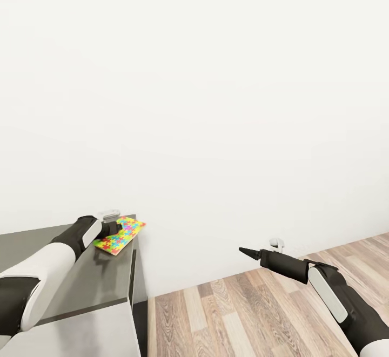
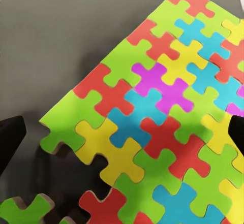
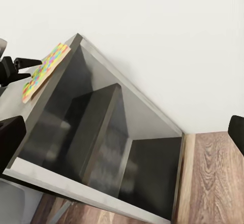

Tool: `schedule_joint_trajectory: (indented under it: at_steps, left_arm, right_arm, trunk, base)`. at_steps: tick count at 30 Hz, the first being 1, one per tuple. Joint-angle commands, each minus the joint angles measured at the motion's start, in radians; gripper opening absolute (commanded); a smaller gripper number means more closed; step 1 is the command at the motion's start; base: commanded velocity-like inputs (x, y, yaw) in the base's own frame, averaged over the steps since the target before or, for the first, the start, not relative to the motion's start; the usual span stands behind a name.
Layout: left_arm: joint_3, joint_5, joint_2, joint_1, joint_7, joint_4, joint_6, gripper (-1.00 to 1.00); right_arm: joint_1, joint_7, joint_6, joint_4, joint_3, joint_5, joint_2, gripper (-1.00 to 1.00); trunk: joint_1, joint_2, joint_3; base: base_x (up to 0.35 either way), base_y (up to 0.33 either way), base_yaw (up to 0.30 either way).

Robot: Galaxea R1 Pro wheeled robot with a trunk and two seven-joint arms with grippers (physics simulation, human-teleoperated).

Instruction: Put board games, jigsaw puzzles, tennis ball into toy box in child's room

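Jigsaw puzzle: thin, light, stiff, probably fragile | take its overhanging desk edge | left gripper fingers spread astride | right gripper fingers spread, empty.

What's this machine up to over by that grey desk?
The robot's left gripper is at a colourful jigsaw puzzle that lies at the far corner of a dark grey desk against a white wall. In the left wrist view its fingers are spread either side of the puzzle, not clamped on it. The right gripper hangs out over the wood floor, holding nothing.
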Motion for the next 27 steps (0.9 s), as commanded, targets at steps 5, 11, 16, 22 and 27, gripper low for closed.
schedule_joint_trajectory:
  at_steps: [5, 11, 16, 22, 27]
  left_arm:
    - [-0.004, 0.012, 0.008, 0.000, -0.023, -0.003, 0.002, 1.00]
    - [0.007, 0.012, 0.081, 0.000, -0.289, -0.007, 0.010, 1.00]
    - [0.013, 0.012, 0.122, 0.000, -0.365, -0.007, 0.011, 1.00]
    - [0.072, 0.014, 0.155, 0.000, -0.390, -0.008, 0.013, 1.00]
    - [0.151, 0.012, 0.179, 0.000, -0.404, -0.009, 0.026, 1.00]
  right_arm:
    - [-0.001, -0.003, 0.007, 0.000, 0.001, -0.008, 0.000, 1.00]
    - [-0.001, -0.003, 0.007, 0.000, 0.001, -0.008, 0.000, 1.00]
    - [-0.001, -0.003, 0.005, 0.000, 0.001, -0.007, 0.001, 1.00]
    - [-0.001, -0.004, -0.021, 0.001, 0.002, -0.008, 0.001, 1.00]
    - [-0.001, -0.004, -0.032, 0.001, 0.002, -0.008, 0.001, 1.00]
  trunk:
    - [0.000, -0.001, -0.001]
    - [0.000, -0.001, -0.001]
    - [0.000, -0.001, -0.001]
    - [0.000, -0.001, -0.001]
    - [0.000, -0.001, -0.001]
  base:
    - [0.000, 0.000, 0.000]
    - [0.000, 0.000, 0.000]
    - [0.000, 0.000, 0.000]
    - [0.000, 0.000, 0.000]
    - [0.000, 0.000, 0.000]
